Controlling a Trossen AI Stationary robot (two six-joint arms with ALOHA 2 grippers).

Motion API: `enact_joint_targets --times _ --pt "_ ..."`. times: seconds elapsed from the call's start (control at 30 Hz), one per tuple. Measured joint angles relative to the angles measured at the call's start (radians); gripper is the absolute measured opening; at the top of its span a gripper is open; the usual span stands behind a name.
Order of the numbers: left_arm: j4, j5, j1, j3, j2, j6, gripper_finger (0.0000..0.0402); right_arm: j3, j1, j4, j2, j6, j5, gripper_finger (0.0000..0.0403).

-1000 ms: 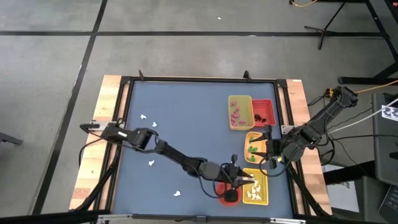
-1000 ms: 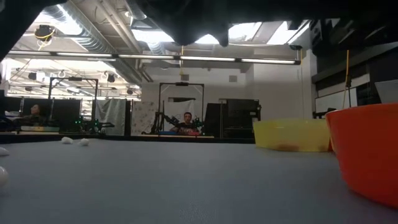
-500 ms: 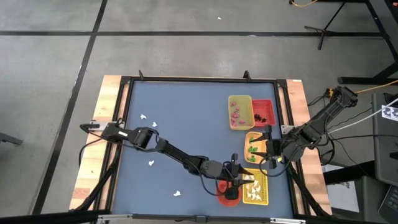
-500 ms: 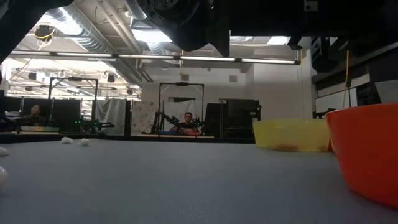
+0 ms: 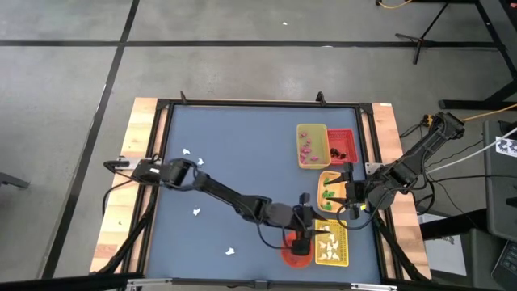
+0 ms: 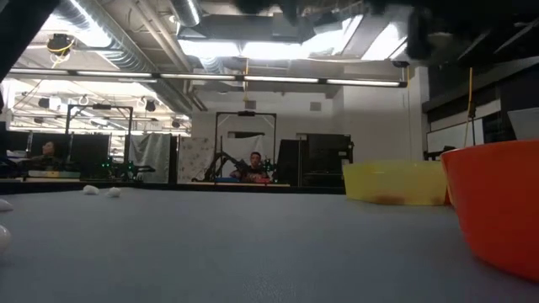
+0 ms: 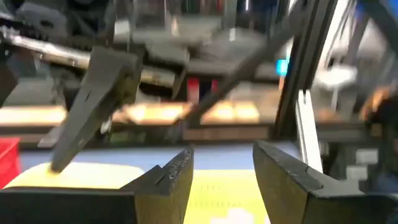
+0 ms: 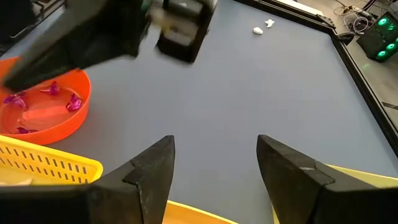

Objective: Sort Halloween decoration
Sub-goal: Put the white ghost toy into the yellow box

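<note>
Left gripper point(image 5: 311, 234) sits over the near-right part of the table, at the edge between the round red-orange bowl point(image 5: 296, 252) and the yellow tray point(image 5: 332, 245) holding white ghost pieces point(image 5: 327, 250). Left wrist view shows its fingers point(image 7: 169, 180) apart with nothing between them, yellow tray below.

Right gripper point(image 5: 349, 199) waits at roughly 3 o'clock on the table, by the orange tray point(image 5: 331, 187) with green bits point(image 5: 327, 193). Its fingers point(image 8: 152, 168) are spread wide and empty in the right wrist view, which also catches pink pieces point(image 8: 37, 102) lying in the bowl.

Halloween decoration is split up:
- pink bits point(image 5: 305, 149) in a second yellow tray point(image 5: 312, 145) at about 1 o'clock
- dark bits point(image 5: 338, 151) in the red tray point(image 5: 342, 145), clear of that tray's right side
- loose white ghosts point(image 5: 191, 155) on the blue table point(image 5: 234, 153) at 9 o'clock, one more point(image 5: 197, 212) at 8 o'clock, another point(image 5: 229, 252) near 7 o'clock

Low view: two white pieces point(image 6: 99, 191) far across the surface, bowl rim at right, a person seated in the room behind.
</note>
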Motion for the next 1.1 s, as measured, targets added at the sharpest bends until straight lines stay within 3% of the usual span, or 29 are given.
enact_joint_targets --times 0.2,0.4,0.53,0.77,0.97,1.1 --pt "-0.491 0.058 -0.014 0.000 -0.187 -0.050 0.0150 0.000 0.000 -0.001 0.000 0.000 0.000 0.0225" --pt "-0.891 0.122 -0.083 0.000 -0.319 -0.293 0.0150 0.000 0.000 -0.003 0.000 0.000 0.000 0.0225" --pt "-1.113 0.140 -0.163 0.000 -0.332 -0.484 0.0150 0.000 0.000 -0.003 0.000 0.000 -0.001 0.0225" --pt "-1.345 0.142 -0.331 -0.001 -0.303 -0.700 0.0150 0.000 0.000 -0.004 0.000 0.000 -0.001 0.0225" --pt "-1.431 -0.010 -0.432 -0.001 -0.280 -0.838 0.0150 0.000 0.000 -0.014 0.000 0.000 -0.001 0.0225" --pt "-1.469 -0.040 -0.456 -0.001 -0.240 -0.872 0.0150 0.000 0.000 -0.025 0.000 0.000 -0.001 0.0225"
